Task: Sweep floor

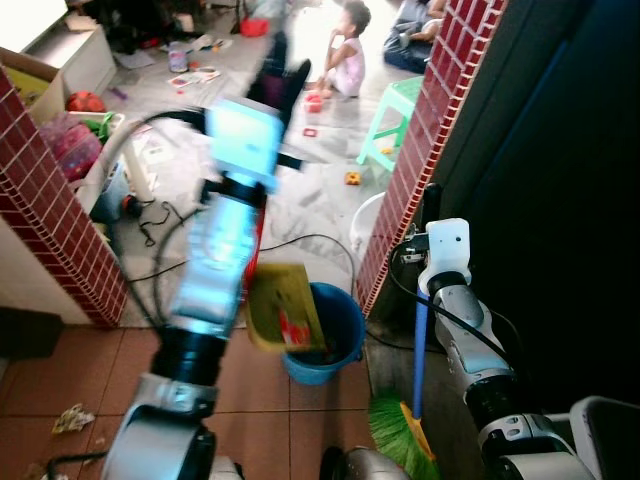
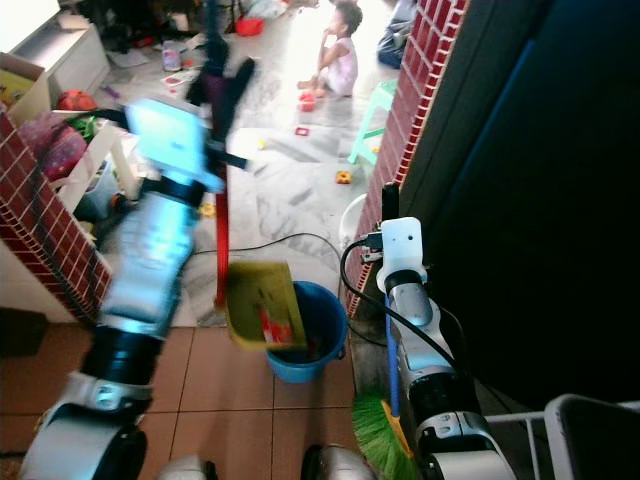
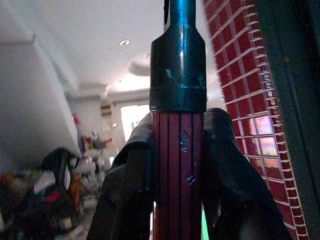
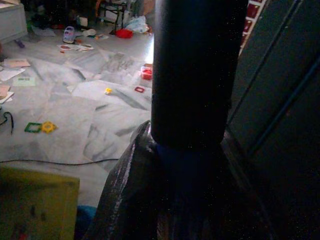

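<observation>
My left gripper point(image 1: 280, 85) is raised high and shut on the red handle point(image 3: 179, 165) of a long-handled dustpan. The yellow dustpan point(image 1: 283, 308) hangs tilted over a blue bucket point(image 1: 345, 335) on the tiled floor. On the right, by the brick pillar, my right gripper point(image 1: 432, 200) is shut on the top of a broom's blue handle point(image 1: 420, 350). The broom stands upright with its green bristles point(image 1: 393, 425) on the floor. In the right wrist view the fingers point(image 4: 130, 190) wrap the dark handle top.
Brick pillars stand at left point(image 1: 50, 200) and right point(image 1: 425, 130), with a dark door point(image 1: 540, 150) beside the right one. A cable point(image 1: 300, 240) crosses the floor. Crumpled litter point(image 1: 72, 418) lies at lower left. Beyond are a seated child point(image 1: 348, 55), a green stool point(image 1: 395, 110) and scattered toys.
</observation>
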Available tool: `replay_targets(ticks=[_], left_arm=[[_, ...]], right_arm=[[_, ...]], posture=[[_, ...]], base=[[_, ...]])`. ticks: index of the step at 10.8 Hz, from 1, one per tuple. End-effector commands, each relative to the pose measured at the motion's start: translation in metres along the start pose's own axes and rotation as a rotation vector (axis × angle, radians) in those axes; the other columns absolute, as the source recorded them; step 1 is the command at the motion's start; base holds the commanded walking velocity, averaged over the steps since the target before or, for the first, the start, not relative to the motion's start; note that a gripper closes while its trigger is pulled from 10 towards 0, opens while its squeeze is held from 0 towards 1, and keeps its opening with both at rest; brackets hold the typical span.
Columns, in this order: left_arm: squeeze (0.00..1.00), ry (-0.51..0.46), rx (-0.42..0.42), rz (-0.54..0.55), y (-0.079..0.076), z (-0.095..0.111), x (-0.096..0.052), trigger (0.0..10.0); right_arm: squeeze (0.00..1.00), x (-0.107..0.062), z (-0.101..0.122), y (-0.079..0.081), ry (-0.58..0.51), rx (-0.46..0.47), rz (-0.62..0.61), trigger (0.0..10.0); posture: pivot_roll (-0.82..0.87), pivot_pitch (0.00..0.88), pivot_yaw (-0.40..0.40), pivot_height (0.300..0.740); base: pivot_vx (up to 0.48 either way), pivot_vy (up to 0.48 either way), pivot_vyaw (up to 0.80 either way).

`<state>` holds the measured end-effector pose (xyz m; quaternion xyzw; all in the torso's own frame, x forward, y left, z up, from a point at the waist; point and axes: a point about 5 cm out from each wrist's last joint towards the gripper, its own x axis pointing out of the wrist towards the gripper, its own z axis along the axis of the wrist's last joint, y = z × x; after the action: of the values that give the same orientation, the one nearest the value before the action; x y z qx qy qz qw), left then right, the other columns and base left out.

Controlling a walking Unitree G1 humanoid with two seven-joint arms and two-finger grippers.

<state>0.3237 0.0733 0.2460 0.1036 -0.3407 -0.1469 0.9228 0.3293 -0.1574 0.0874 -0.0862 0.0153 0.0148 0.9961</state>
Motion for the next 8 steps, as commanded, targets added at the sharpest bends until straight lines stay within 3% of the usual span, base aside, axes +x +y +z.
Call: replay_targets(ticks=[1, 3, 5, 7, 8], left_arm=[[0.0, -0.139, 0.03, -0.054, -0.013, 0.023, 0.012, 10.0], [0.0, -0.188, -0.024, -0.184, -0.044, 0.028, 0.01, 10.0], [0.0, -0.186, -0.142, -0.427, -0.079, 0.027, -0.004, 10.0], [0.0, -0.183, -0.153, -0.694, -0.103, 0.026, -0.024, 10.0], [0.0, -0.238, -0.074, -0.805, -0.108, 0.029, -0.032, 10.0]], right_arm=[[0.0, 0.002, 0.008, -0.003, -0.03, -0.01, -0.017, 10.0], [0.0, 0.002, 0.008, -0.003, -0.031, -0.007, -0.02, 10.0], [0.0, 0.002, 0.007, -0.003, -0.031, -0.005, -0.023, 10.0], [0.0, 0.002, 0.007, -0.003, -0.029, -0.006, -0.027, 10.0], [0.0, 0.003, 0.007, -0.004, -0.029, -0.008, -0.025, 10.0]], posture=[[-0.01, 0.027, -0.053, 0.74], [-0.01, 0.029, -0.049, 0.74], [-0.01, 0.03, -0.048, 0.74], [0.0, 0.031, -0.047, 0.74], [0.0, 0.032, -0.049, 0.74]], base=[[0.0, 0.0, 0.0], [0.0, 0.0, 0.0], [0.0, 0.0, 0.0], [0.0, 0.0, 0.0], [0.0, 0.0, 0.0]])
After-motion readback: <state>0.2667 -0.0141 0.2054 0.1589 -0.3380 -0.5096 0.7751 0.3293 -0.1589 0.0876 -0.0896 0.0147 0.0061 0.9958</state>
